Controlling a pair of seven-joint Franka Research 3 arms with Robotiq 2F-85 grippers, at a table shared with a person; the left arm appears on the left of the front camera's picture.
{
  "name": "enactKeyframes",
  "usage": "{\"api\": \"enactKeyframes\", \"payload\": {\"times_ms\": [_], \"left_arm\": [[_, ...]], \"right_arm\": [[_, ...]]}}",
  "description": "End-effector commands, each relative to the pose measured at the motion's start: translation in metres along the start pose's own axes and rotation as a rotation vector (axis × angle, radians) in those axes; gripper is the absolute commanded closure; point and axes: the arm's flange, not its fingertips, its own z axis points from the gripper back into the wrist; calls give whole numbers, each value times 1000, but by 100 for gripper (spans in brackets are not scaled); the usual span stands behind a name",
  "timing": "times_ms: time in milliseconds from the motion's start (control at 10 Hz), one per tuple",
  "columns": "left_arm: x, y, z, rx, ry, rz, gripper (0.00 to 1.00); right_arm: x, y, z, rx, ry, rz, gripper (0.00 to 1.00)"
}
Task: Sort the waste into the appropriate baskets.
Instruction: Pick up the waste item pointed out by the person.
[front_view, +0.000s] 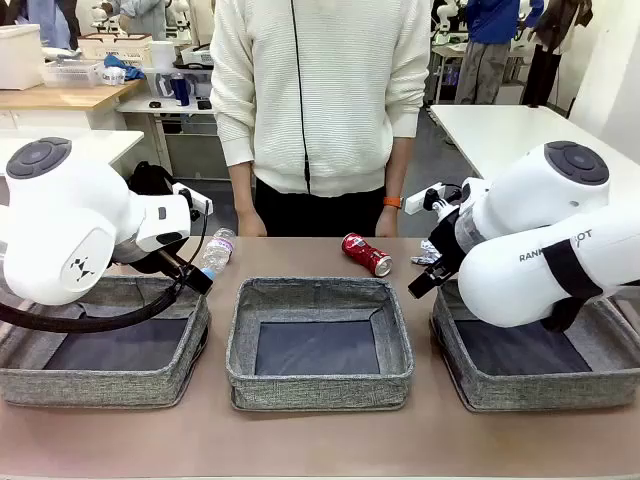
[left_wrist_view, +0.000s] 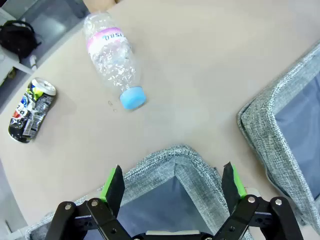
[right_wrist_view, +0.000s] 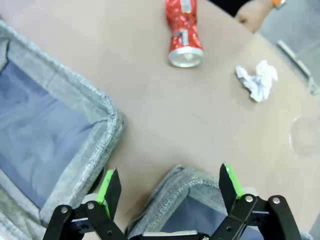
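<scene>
Waste (front_view: 367, 254) lies loose on the table (front_view: 320, 445), every piece outside the three grey baskets and on the person's side of them. A red can (right_wrist_view: 183, 31) lies on its side beyond the right part of the middle basket (front_view: 318, 388). A white wad (right_wrist_view: 257, 80) sits near it, and a clear cup (right_wrist_view: 304, 135), faint against the tabletop, lies a little past the wad. A bottle (left_wrist_view: 111, 57) with a blue cap lies on its side beyond the far corner of the left basket (front_view: 100, 385), cap pointing toward that basket. A dark can (left_wrist_view: 31, 110) lies on its side beside the bottle, apart from it and near the table's edge. The left gripper (left_wrist_view: 173, 182) hangs over the far corner of the left basket, the corner nearest the middle basket. Its jaws are spread wide and there is nothing between the green pads. The right gripper (right_wrist_view: 170, 185) hangs over the far corner of the right basket, on the side toward the middle basket. Its jaws are just as wide and hold nothing. The person (front_view: 320, 100), in a white sweater, stands at the far side with both hands low at the table's edge, one of them just behind the red can.
</scene>
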Motion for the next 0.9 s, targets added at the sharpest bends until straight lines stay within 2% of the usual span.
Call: {"api": "enactKeyframes", "payload": {"times_ms": [0,800], "left_arm": [[0,0,0,0,0,0,0],[0,0,0,0,0,0,0]], "right_arm": [[0,0,0,0,0,0,0],[0,0,0,0,0,0,0]]}}
